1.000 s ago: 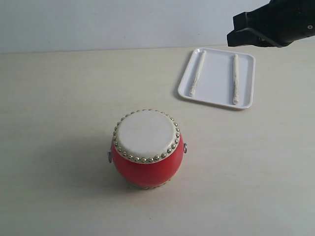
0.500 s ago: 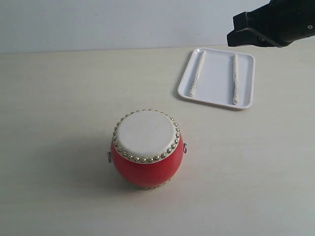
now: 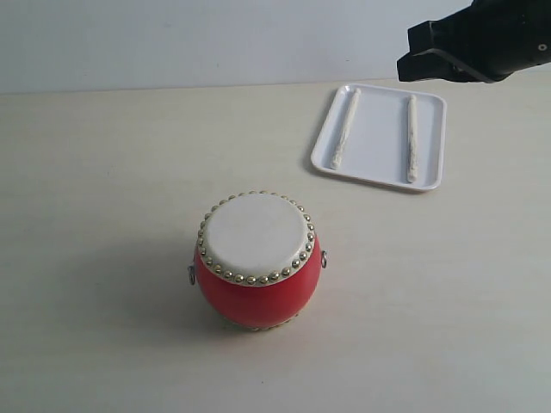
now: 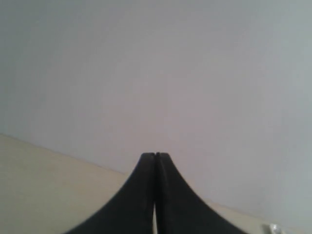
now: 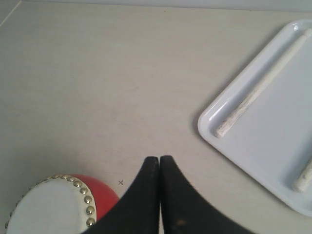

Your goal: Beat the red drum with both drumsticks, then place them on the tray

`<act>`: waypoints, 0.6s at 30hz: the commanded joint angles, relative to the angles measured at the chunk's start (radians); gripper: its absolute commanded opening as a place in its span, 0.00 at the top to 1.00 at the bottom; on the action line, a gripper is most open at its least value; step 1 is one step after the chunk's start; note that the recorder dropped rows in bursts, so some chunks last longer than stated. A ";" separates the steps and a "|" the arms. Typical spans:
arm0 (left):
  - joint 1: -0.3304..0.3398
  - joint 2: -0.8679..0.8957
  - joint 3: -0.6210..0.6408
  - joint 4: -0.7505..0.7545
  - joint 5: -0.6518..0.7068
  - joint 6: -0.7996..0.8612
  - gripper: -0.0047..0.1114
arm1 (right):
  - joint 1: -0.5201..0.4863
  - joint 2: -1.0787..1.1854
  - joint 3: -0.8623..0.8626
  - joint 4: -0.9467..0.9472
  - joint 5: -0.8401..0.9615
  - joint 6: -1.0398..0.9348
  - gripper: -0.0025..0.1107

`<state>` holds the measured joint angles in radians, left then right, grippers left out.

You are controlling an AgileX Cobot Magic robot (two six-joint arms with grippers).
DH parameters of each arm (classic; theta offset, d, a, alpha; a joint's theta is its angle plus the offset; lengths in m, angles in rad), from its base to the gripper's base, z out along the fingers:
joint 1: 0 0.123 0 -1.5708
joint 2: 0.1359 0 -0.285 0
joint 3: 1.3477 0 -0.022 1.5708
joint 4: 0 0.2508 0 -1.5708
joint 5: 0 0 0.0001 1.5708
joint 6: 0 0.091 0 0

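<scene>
The red drum (image 3: 258, 261) stands upright on the table, cream head up, and its edge shows in the right wrist view too (image 5: 63, 204). Both drumsticks lie apart in the white tray (image 3: 379, 172) at the back right: one (image 3: 346, 127) toward the tray's left side, the other (image 3: 412, 138) toward its right. The right wrist view shows the tray (image 5: 253, 151) with one drumstick (image 5: 263, 83) and the end of the second (image 5: 303, 179). My right gripper (image 5: 159, 158) is shut and empty, high above the table near the tray. My left gripper (image 4: 155, 154) is shut and empty, facing the wall.
The black right arm (image 3: 482, 39) hangs over the tray's far right corner in the exterior view. A pale wall (image 3: 215, 39) bounds the table at the back. Bare tabletop (image 3: 95, 172) spreads left of the drum.
</scene>
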<state>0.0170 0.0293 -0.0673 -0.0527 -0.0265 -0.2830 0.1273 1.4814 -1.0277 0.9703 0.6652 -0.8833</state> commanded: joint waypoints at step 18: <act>0.002 -0.029 0.067 0.091 0.379 0.192 0.96 | 0.000 -0.005 0.005 0.007 -0.005 -0.005 0.98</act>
<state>0.0170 0.0064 -0.0032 0.0487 0.3502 -0.0857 0.1273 1.4814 -1.0277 0.9703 0.6652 -0.8833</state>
